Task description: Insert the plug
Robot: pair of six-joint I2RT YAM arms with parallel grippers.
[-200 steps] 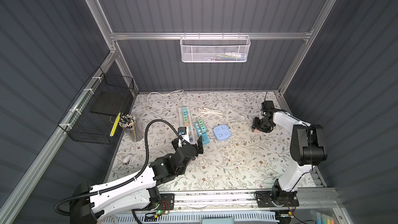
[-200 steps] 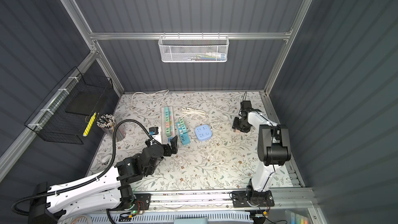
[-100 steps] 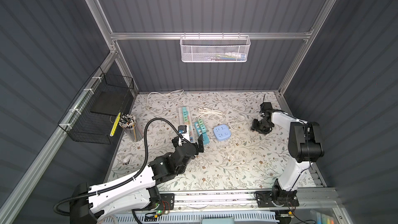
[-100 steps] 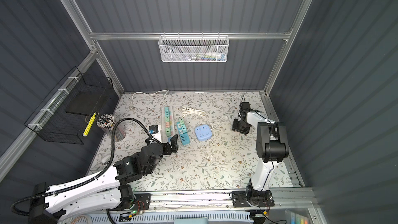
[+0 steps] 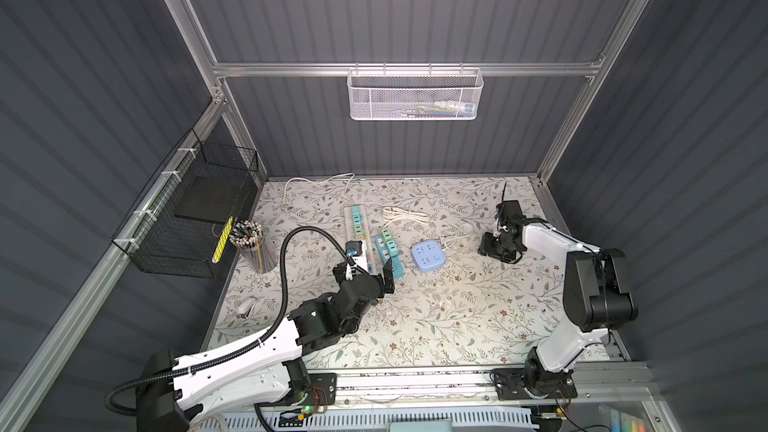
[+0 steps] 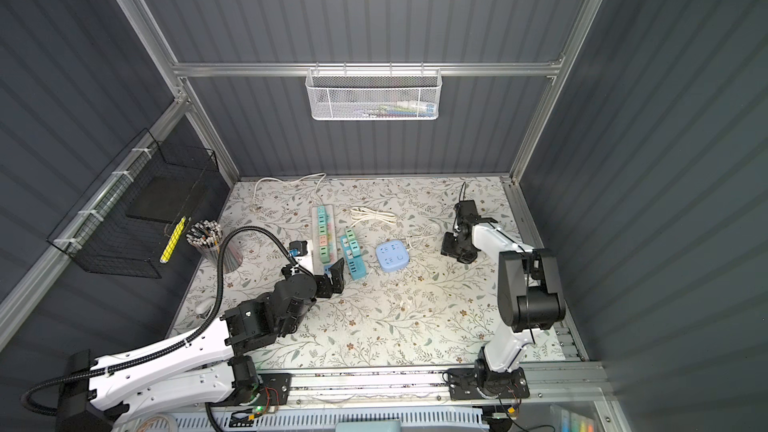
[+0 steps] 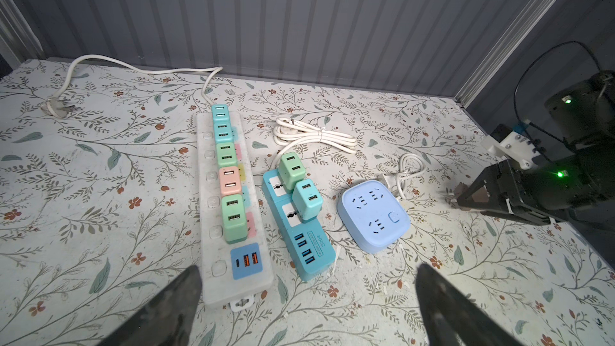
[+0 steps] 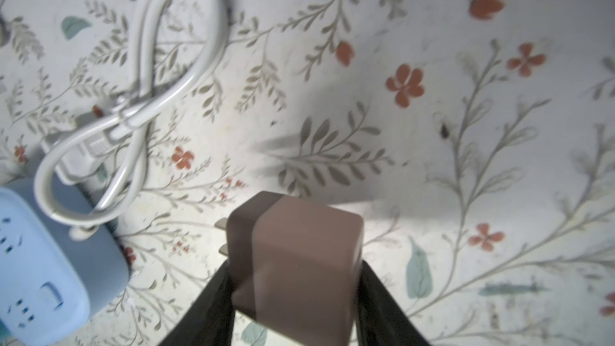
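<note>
Right wrist view: the right fingers [image 8: 213, 304] stand narrow, pinching a mauve plug [image 8: 293, 261] by two opposite sides, its two metal prongs sticking out toward the blue socket block [image 8: 40, 261]. The plug sits near that block but apart from it, over the flowered counter [image 8: 466, 128]. A tied white cord [image 8: 173, 61] lies looped beside the block, one loop resting on its edge. In both top views the right fingers [image 5: 494, 245] sit to the right of the block [image 5: 428, 256], with the cord between them. In the left wrist view the left fingers [image 7: 166, 311] are spread wide and hold nothing, hovering at the near ends of the long white power strip [image 7: 216, 194] and the teal power strip [image 7: 299, 237]
</note>
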